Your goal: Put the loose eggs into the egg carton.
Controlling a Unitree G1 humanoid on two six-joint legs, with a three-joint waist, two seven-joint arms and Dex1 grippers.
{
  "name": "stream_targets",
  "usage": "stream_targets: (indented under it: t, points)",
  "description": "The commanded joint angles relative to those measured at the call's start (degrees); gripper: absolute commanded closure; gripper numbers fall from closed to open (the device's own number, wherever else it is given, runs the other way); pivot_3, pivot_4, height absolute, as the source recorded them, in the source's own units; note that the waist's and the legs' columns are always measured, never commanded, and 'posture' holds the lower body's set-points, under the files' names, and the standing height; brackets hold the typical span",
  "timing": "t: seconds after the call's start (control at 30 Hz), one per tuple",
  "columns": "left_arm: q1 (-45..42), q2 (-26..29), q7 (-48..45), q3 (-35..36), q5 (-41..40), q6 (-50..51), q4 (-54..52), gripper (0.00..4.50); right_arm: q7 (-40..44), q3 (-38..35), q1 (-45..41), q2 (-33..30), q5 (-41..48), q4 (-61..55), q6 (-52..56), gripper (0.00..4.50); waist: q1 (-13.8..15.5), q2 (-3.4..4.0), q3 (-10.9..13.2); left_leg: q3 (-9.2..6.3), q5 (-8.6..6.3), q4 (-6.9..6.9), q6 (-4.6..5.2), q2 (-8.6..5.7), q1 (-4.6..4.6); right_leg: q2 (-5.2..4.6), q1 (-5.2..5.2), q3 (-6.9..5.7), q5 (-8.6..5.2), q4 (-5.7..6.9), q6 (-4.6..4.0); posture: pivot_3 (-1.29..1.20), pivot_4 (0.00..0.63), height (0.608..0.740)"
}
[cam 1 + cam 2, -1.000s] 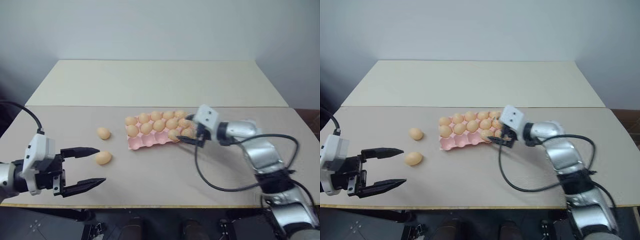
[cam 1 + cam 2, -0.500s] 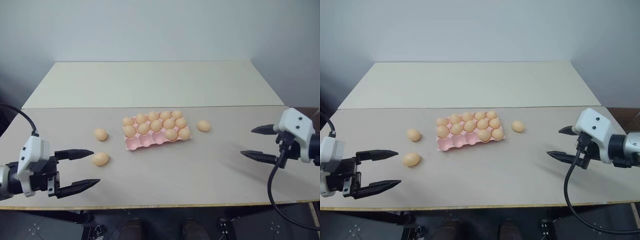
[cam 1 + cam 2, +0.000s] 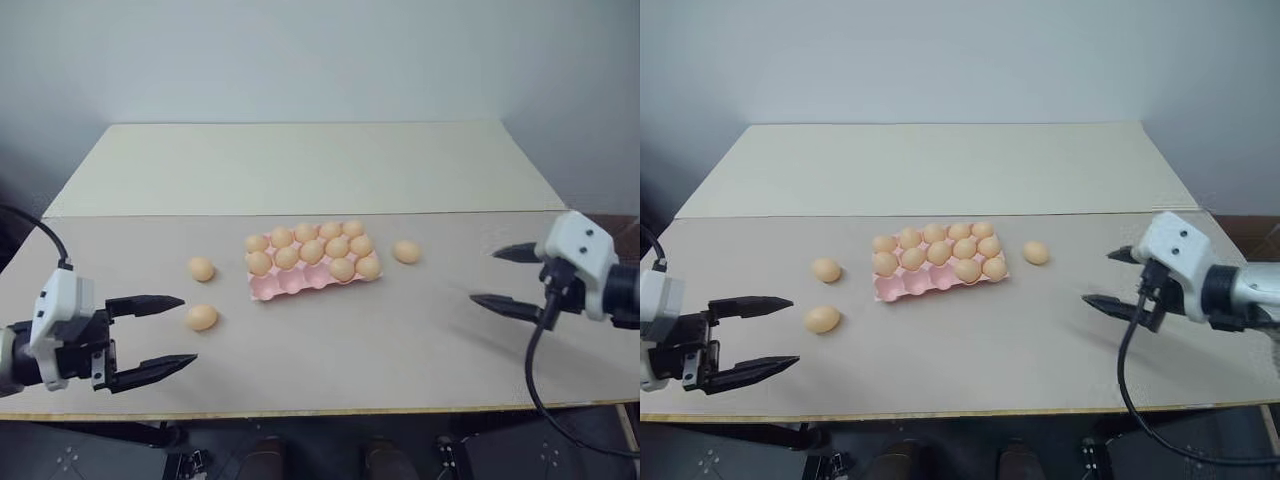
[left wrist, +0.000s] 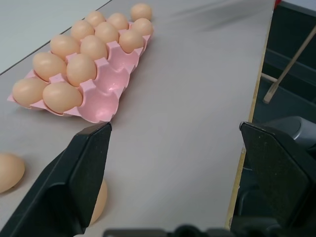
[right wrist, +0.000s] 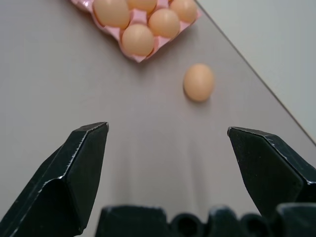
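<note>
The pink egg carton (image 3: 275,288) lies mid-table with several eggs in it; its near-left cups are bare. Two loose eggs rest left of it, one (image 3: 202,269) farther back and one (image 3: 201,317) nearer. A third loose egg (image 3: 406,251) lies just right of the carton, also seen as the egg (image 5: 199,82) in the right wrist view. My left gripper (image 3: 188,329) is open near the front left edge, beside the nearer egg. My right gripper (image 3: 484,276) is open at the right, well apart from the third egg, with nothing between its fingers.
A paler cream board (image 3: 300,165) covers the far half of the table, with a wall behind it. The table's front edge (image 3: 330,408) runs close below both grippers. Open tabletop lies between the carton and that edge.
My right gripper has drawn back from the carton's right end to the right side of the table. An egg now shows on the table right of the carton. The left gripper kept still.
</note>
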Motion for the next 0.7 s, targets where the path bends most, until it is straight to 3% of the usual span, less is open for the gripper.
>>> stream_targets:
  t: [0.03, 0.17, 0.3, 0.7]
  points:
    - [-0.9, 0.4, 0.4, 0.4, -0.5, -0.2, -0.8, 0.0, -4.2, 9.4, -8.6, 4.2, -4.8, 6.9, -1.9, 0.04, -0.1, -0.01, 0.0, 0.01, 0.0, 0.0, 0.0, 0.01, 0.02, 0.01, 0.0, 0.02, 0.0, 0.0, 0.0, 0.0, 0.15, 0.74]
    - [-2.0, 0.6, 0.8, -0.6, -0.4, -0.3, -0.5, 0.0, -9.5, 21.3, -20.7, 12.2, -14.7, 22.2, -5.9, 0.04, -0.1, -0.01, 0.0, 0.06, 0.0, -0.01, 0.0, -0.01, -0.04, 0.01, -0.1, 0.04, 0.0, -0.01, -0.01, 0.0, 0.15, 0.74]
    - [-2.5, 0.5, 1.2, -1.2, -0.3, -0.2, -0.9, 0.0, -10.7, 26.5, -27.9, 17.8, -19.9, 34.6, -11.7, 0.04, 0.1, 0.0, 0.0, 0.06, 0.01, -0.02, -0.02, -0.03, -0.21, 0.0, -0.27, 0.01, 0.0, 0.01, -0.01, 0.0, 0.15, 0.74]
    - [-1.5, 0.3, 1.9, -0.8, -0.7, 0.1, -2.1, 0.0, -9.3, 29.1, -36.4, 24.7, -25.5, 54.0, -21.5, 0.04, -0.1, 0.01, 0.0, 0.06, 0.03, -0.01, -0.05, -0.04, -0.21, -0.04, -0.28, -0.01, 0.01, 0.07, -0.01, 0.0, 0.15, 0.74]
